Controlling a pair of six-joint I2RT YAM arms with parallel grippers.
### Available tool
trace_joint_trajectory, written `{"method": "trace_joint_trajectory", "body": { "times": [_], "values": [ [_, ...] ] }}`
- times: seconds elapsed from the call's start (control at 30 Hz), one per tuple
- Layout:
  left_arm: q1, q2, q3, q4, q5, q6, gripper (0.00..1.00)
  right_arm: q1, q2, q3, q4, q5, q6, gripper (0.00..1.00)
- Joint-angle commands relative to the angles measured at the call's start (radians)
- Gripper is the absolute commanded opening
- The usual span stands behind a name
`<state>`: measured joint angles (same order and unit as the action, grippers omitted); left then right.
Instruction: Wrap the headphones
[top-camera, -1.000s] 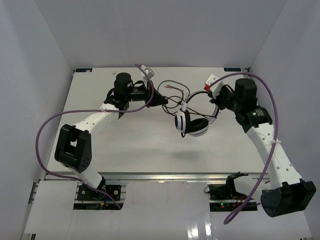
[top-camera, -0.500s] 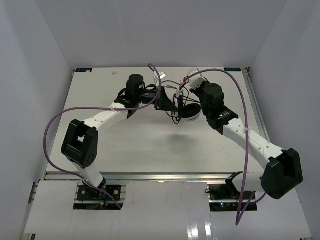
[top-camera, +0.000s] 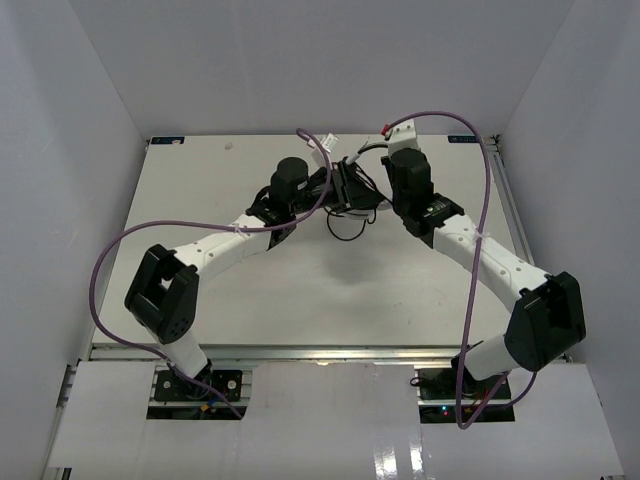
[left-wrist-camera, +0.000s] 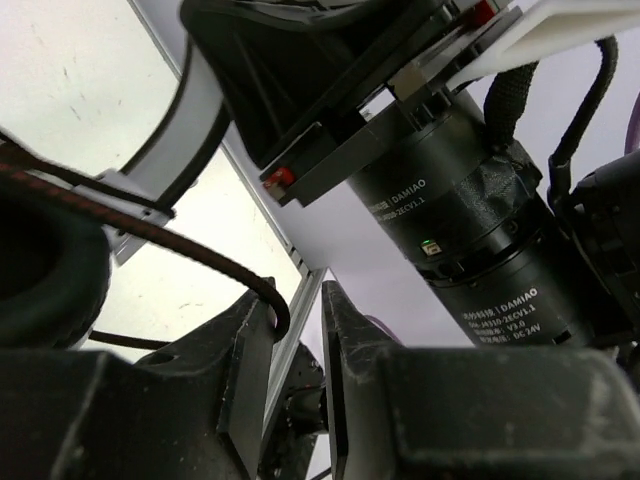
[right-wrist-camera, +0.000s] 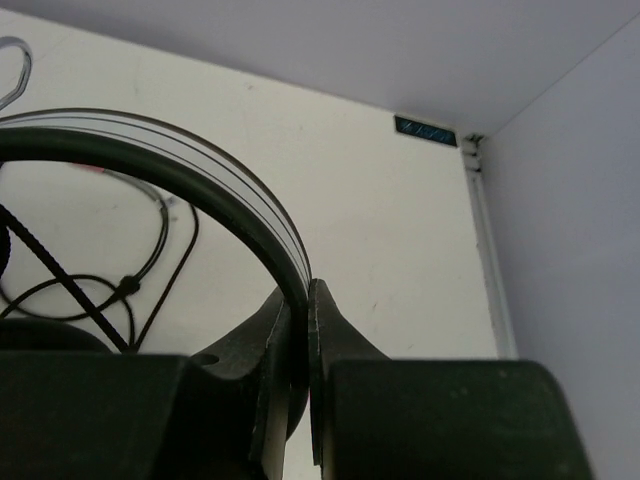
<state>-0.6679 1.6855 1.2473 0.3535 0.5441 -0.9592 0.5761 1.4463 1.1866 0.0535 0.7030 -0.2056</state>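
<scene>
The headphones (top-camera: 350, 186) are held up above the table's back middle, between my two grippers. My right gripper (right-wrist-camera: 303, 295) is shut on the black-and-white headband (right-wrist-camera: 200, 180), which arches up and left from the jaws. My left gripper (left-wrist-camera: 300, 300) has a clear gap between its jaws. The thin black cord (left-wrist-camera: 150, 232) runs over its left finger (left-wrist-camera: 240, 340) and curls down into the gap. A black ear cushion (left-wrist-camera: 40, 280) fills the left edge of that view. Loose cord (top-camera: 345, 228) hangs in loops under the headphones and shows on the table in the right wrist view (right-wrist-camera: 150, 250).
The right arm's wrist motor (left-wrist-camera: 470, 230) is very close in front of the left gripper. Thick purple robot cables (top-camera: 480, 200) arc above both arms. White walls enclose the table (top-camera: 250, 290) on the left, back and right.
</scene>
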Motion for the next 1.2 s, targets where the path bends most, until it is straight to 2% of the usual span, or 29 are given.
{"method": "trace_joint_trajectory", "body": {
  "times": [0.0, 0.1, 0.23, 0.37, 0.47, 0.57, 0.7, 0.77, 0.83, 0.9, 1.07, 1.17],
  "values": [
    [-0.097, -0.004, 0.026, -0.04, -0.14, 0.112, 0.41, -0.008, -0.005, 0.159, -0.095, -0.102, 0.281, 0.08],
    [-0.166, 0.002, 0.004, -0.03, -0.252, 0.305, 0.49, -0.041, 0.004, 0.264, -0.22, -0.196, 0.364, 0.08],
    [-0.264, -0.02, -0.113, 0.069, -0.362, 0.574, 0.53, -0.117, -0.022, 0.37, -0.331, -0.371, 0.453, 0.08],
    [-0.322, -0.063, -0.311, 0.275, -0.504, 0.772, 0.55, -0.181, -0.061, 0.415, -0.393, -0.565, 0.52, 0.08],
    [-0.356, -0.049, -0.392, 0.411, -0.62, 0.92, 0.57, -0.209, -0.089, 0.431, -0.426, -0.677, 0.553, 0.08],
    [-0.364, 0.005, -0.451, 0.516, -0.706, 1.046, 0.58, -0.235, -0.136, 0.425, -0.448, -0.819, 0.593, 0.08],
    [-0.364, 0.109, -0.404, 0.574, -0.774, 1.114, 0.58, -0.283, -0.173, 0.412, -0.455, -0.96, 0.629, 0.08],
    [-0.364, 0.163, -0.353, 0.536, -0.757, 1.125, 0.48, -0.324, -0.186, 0.422, -0.455, -1.085, 0.649, 0.08],
    [-0.364, 0.198, -0.341, 0.517, -0.761, 1.116, 0.25, -0.383, -0.187, 0.443, -0.454, -1.198, 0.658, 0.08],
    [-0.364, 0.195, -0.382, 0.545, -0.762, 1.09, 0.11, -0.448, -0.18, 0.465, -0.45, -1.296, 0.672, 0.08],
    [-0.356, 0.109, -0.541, 0.672, -0.735, 1.032, 0.05, -0.595, -0.158, 0.496, -0.412, -1.528, 0.621, 0.08],
    [-0.305, 0.014, -0.649, 0.731, -0.604, 0.974, 0.03, -0.616, -0.159, 0.474, -0.399, -1.613, 0.495, 0.08]
  ]
}}
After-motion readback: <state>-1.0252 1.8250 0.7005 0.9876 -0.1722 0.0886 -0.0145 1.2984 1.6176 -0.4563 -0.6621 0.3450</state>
